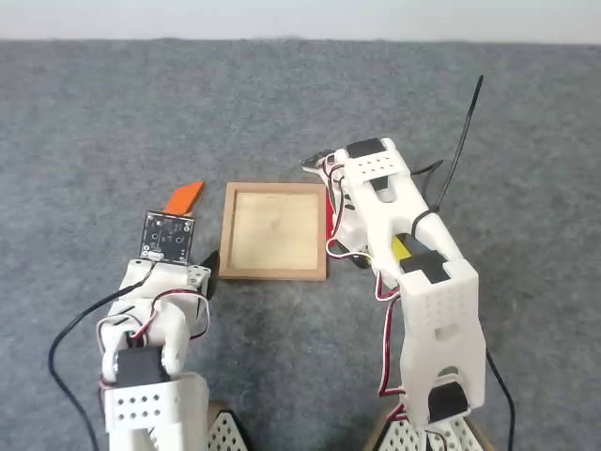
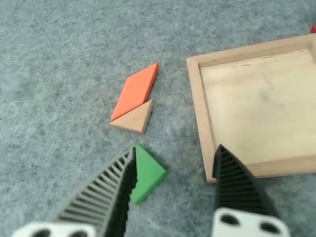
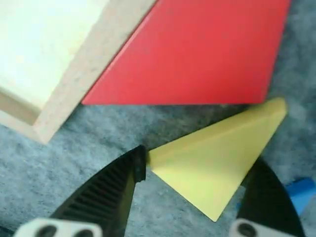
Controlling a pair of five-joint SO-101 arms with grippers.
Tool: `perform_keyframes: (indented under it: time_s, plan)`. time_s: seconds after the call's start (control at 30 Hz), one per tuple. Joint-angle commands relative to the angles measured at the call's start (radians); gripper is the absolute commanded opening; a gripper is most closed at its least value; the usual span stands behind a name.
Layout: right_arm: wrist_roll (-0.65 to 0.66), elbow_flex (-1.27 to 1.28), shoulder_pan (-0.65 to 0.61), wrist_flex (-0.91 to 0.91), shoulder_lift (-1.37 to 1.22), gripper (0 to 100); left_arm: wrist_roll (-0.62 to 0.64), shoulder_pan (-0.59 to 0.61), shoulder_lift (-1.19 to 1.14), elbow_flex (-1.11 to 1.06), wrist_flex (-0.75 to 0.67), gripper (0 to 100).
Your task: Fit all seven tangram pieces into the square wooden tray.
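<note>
Tray sits mid-carpet between the two arms, floor bare, nothing in it; job reads as at its very start, first pick not yet made. Left of the tray: orange piece, a parallelogram, lying flat, a tan triangle touching one end of it. Green square near those two but apart. Left pincer hangs over the carpet by the tray's near left corner, jaws spread wide, holding nothing; one finger overlaps the green square's edge, above it or touching, cannot tell. Right of the tray: red triangle, large, its long edge hard against the tray's outer wall. Just beside it, a strip of carpet between, yellow triangle, flat. Blue piece, a corner of it, just beyond the yellow one. Right pincer is down astride the yellow triangle, jaws about as wide as the piece; one fingertip meets a corner of it, the other finger covers the opposite edge. No squeeze evident, piece looks to lie on the carpet, so logged as open, not gripping. Judgement: step in hand is the grasp of the yellow triangle. Next move calls for closing on it squarely (a thin wedge held by a corner may pivot or skid out), lifting clear of the red triangle and the tray wall, then laying it flat in a tray corner with room left for the red one.
</note>
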State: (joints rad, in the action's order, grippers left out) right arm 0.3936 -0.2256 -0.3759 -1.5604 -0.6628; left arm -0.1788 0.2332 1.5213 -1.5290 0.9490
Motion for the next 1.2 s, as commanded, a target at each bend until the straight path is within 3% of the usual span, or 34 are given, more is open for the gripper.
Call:
perform_keyframes:
  time_s: [0.0,0.13,1.17]
  plan:
    - [0.017,-0.002,-0.001,-0.015,-0.024,21.8,0.014,0.003,0.009,0.008,-0.020,24]
    - [0.017,-0.002,-0.001,-0.013,-0.024,15.7,0.014,0.003,0.009,0.008,-0.020,24]
    - [0.060,0.011,0.001,-0.096,0.177,15.1,0.014,0.008,0.009,0.010,-0.020,24]
